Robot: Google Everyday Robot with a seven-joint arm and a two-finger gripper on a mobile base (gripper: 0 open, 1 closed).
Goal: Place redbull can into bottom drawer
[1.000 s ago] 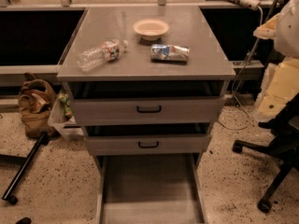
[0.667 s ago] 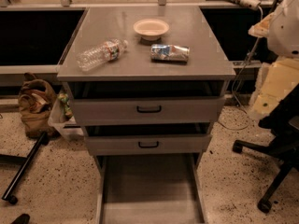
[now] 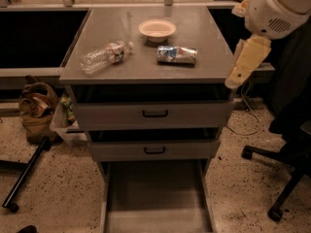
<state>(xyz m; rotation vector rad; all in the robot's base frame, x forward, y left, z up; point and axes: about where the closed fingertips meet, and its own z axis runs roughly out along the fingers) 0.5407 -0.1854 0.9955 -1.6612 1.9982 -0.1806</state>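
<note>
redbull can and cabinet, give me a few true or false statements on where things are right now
1. The redbull can lies on its side on the cabinet top. True.
2. The bottom drawer is shut. False: it is pulled open.
3. The water bottle stands upright. False: it lies on its side, left of the can.
4. The bowl sits farther back than the can. True.
5. The gripper holds the can. False: it hangs by the cabinet's right edge, apart from the can.
</note>
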